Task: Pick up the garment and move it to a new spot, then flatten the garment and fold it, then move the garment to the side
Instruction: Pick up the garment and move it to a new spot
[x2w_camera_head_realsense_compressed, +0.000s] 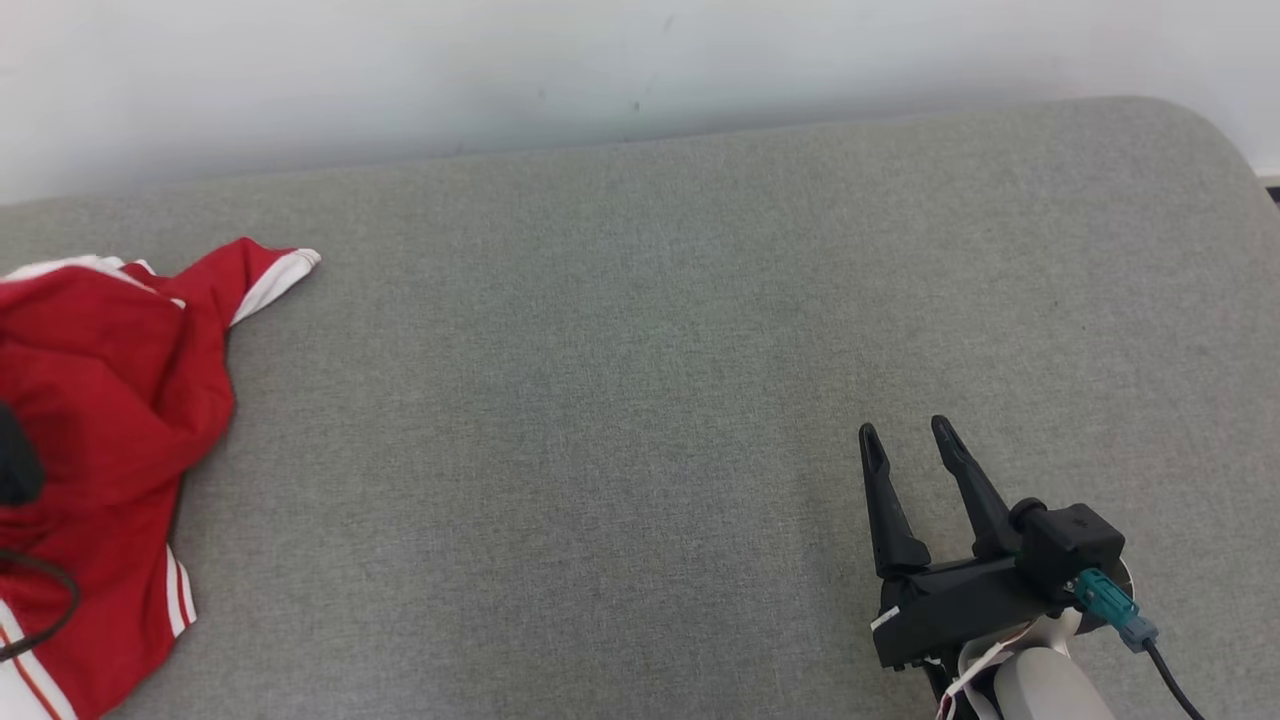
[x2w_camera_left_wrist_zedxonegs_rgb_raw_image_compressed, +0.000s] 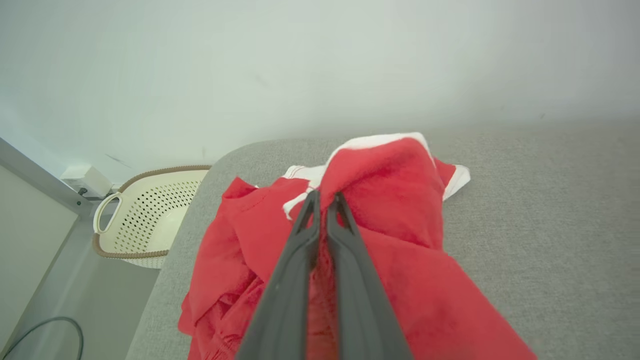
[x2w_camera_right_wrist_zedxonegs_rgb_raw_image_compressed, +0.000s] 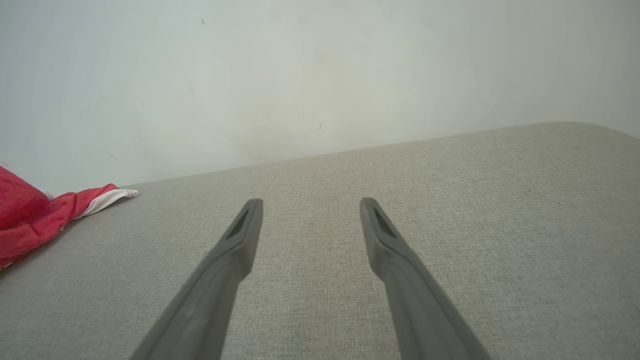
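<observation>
Grey fabric surface (x2w_camera_head_realsense_compressed: 640, 400) against pale wall (x2w_camera_head_realsense_compressed: 600, 60), left pincer (x2w_camera_left_wrist_zedxonegs_rgb_raw_image_compressed: 326, 196) pinching red garment (x2w_camera_left_wrist_zedxonegs_rgb_raw_image_compressed: 400, 190), right pincer (x2w_camera_head_realsense_compressed: 904, 428) spread, perforated basket (x2w_camera_left_wrist_zedxonegs_rgb_raw_image_compressed: 150, 215) on floor

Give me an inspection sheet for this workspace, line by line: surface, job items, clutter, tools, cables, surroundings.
Surface: grey fabric pad, mostly bare.
Job's things: red garment with white trim, crumpled at the pad's left end.
Clutter: nothing seen.
Tools: left tool shut on a fold of the garment; right tool open over bare pad, apart from the garment.
Cables: black cable looping over the garment; wrist cable with a teal plug on the right arm; floor cable beside the pad.
Surroundings: pale wall behind the pad; perforated basket on the floor past the pad's end.
</observation>
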